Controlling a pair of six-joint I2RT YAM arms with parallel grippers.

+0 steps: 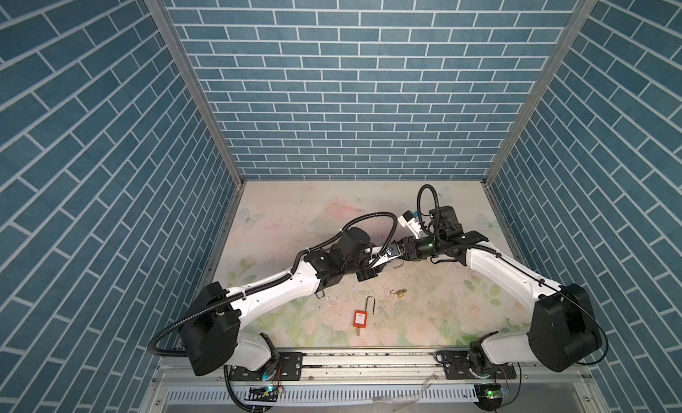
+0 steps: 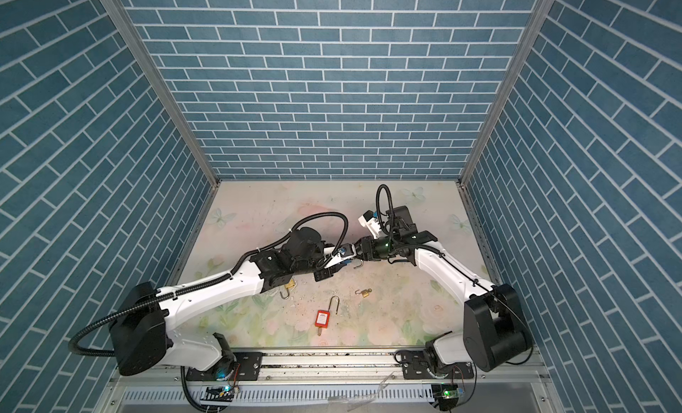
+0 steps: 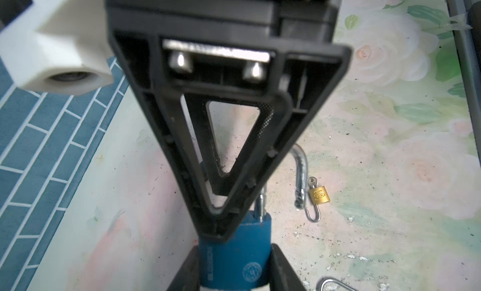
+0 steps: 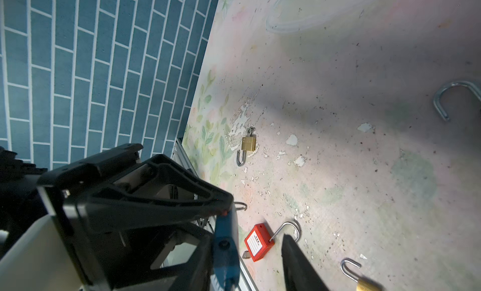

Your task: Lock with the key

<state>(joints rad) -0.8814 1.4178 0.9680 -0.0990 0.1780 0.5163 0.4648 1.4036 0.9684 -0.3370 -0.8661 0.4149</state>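
Blue brick-print walls point(image 1: 361, 97) closed in three sides. The table point(image 1: 295, 215) carried a pale floral print, scuffed, with flaked white patches mid-surface. Both arms met over mid-table. There the left gripper point(image 3: 233, 275) pinched the blue lock point(image 3: 234, 253) by its narrow sides. The lock's body was matte and round-shouldered, with a stamped round mark. Its steel shackle point(image 3: 302, 172) stood swung open, free end clear of the body. From the shackle end the right gripper point(image 4: 248, 240) straddled the lock with its jaws spread. One finger was just beside the body, the other finger point(image 4: 296, 261) apart from it, with table showing between. Fingers were black plastic, triangular, ribbed and hollow-centred. Whether a key sat in the blue lock could not be told. Three more locks lay on the table, well apart:
- the red lock point(image 1: 359, 318), boxy, with its long thin shackle open and a key point(image 1: 358, 333) at its base
- the small brass lock point(image 1: 400, 292), shackle open, with a second key point(image 3: 311, 181) in its base
- another brass lock point(image 2: 290, 283), partly under the left arm
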